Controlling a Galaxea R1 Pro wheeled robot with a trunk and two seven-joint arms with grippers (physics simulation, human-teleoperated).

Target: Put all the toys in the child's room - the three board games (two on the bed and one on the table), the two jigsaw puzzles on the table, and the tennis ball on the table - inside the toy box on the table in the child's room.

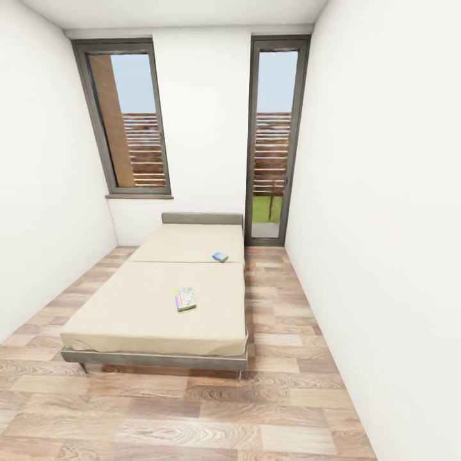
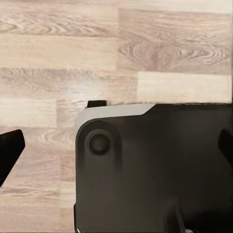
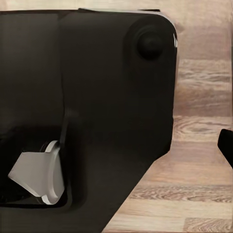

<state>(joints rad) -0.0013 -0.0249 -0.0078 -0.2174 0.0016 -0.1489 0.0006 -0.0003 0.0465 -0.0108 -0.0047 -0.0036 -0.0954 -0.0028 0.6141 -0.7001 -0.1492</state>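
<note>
Two board games lie on the beige bed (image 1: 115, 314). The nearer board game (image 1: 186, 299) is a flat, colourful green box near the middle of the mattress. The farther board game (image 1: 220, 257) is a small blue-green box close to the bed's right edge, toward the headboard. In the left wrist view my left gripper (image 2: 116, 145) is open; its dark fingertips (image 2: 8, 151) sit at the frame's two sides, above the robot's black base (image 2: 155, 170) and the wooden floor. In the right wrist view my right gripper (image 3: 116, 145) hangs over the base (image 3: 97, 97), with one fingertip (image 3: 227, 146) at the frame's edge.
The bed stands several steps ahead, its foot end toward me, on a wood floor (image 1: 192, 416). White walls close in on both sides. A strip of floor (image 1: 275, 307) runs between the bed and the right wall. A window (image 1: 128, 115) and a glazed door (image 1: 274, 141) are at the back.
</note>
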